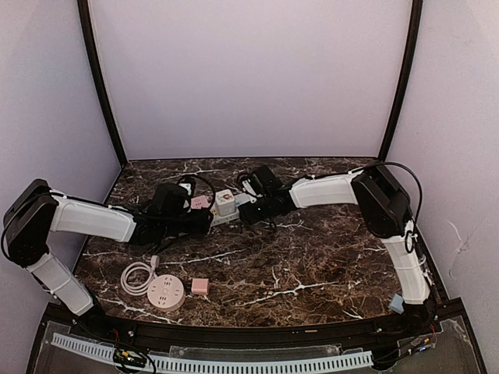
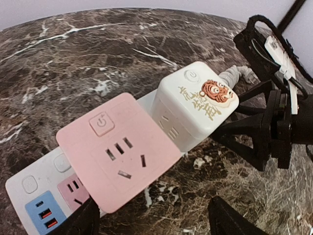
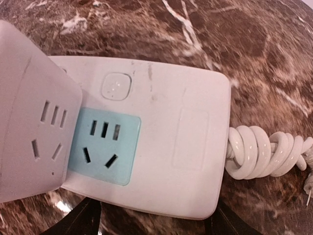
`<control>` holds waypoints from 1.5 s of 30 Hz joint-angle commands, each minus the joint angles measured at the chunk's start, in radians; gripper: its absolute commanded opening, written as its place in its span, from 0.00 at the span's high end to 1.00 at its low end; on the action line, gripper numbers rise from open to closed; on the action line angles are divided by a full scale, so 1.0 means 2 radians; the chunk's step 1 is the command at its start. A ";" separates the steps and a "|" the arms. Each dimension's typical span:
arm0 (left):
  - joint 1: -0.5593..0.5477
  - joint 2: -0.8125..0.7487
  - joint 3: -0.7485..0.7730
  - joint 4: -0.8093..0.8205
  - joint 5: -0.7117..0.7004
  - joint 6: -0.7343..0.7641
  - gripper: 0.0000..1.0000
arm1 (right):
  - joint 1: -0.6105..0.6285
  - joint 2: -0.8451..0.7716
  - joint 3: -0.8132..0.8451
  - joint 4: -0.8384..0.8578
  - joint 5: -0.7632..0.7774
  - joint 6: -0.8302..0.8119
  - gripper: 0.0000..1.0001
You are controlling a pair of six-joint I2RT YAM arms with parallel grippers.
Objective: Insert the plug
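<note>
The left claw [image 2: 154,221] is released, its two black fingers spread wide over bare table beside the near end of a white power strip [image 2: 34,196]. The right claw [image 3: 155,223] is also released, with its fingers spread along the strip's long edge. Seen from above, the two arms meet nose to nose just past the table's centre, toward twelve o'clock, with the strip between them.

A pink cube plug [image 2: 117,152] sits on the strip, socket face up. A white cube plug [image 2: 195,105] bearing a tiger picture stands just beside it at its two o'clock, also on the strip. A pale blue socket panel [image 3: 102,147] lies next to the white cube, and a coiled white cord [image 3: 264,152] leaves the strip's end.

The table [image 1: 312,265] is dark brown marble with white veins. At its seven o'clock lie a round pink socket hub [image 1: 165,293], a looped white cable [image 1: 136,276] and a small loose pink cube [image 1: 199,286]. Pale lilac walls [image 1: 249,78] close three sides, with black poles [image 1: 101,86] at the back corners.
</note>
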 commanded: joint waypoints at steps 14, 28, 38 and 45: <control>-0.004 -0.053 0.048 -0.166 -0.112 -0.181 0.23 | -0.001 -0.009 0.026 0.073 -0.050 -0.064 0.21; -0.050 -0.105 0.068 -0.420 -0.144 -0.186 0.29 | -0.006 -0.247 -0.240 0.162 -0.073 -0.072 0.07; -0.055 -0.147 0.000 -0.501 -0.130 -0.227 0.29 | -0.002 -0.324 -0.325 0.200 -0.097 -0.053 0.06; -0.051 -0.128 -0.020 -0.474 -0.112 -0.236 0.34 | 0.003 -0.330 -0.337 0.200 -0.098 -0.052 0.06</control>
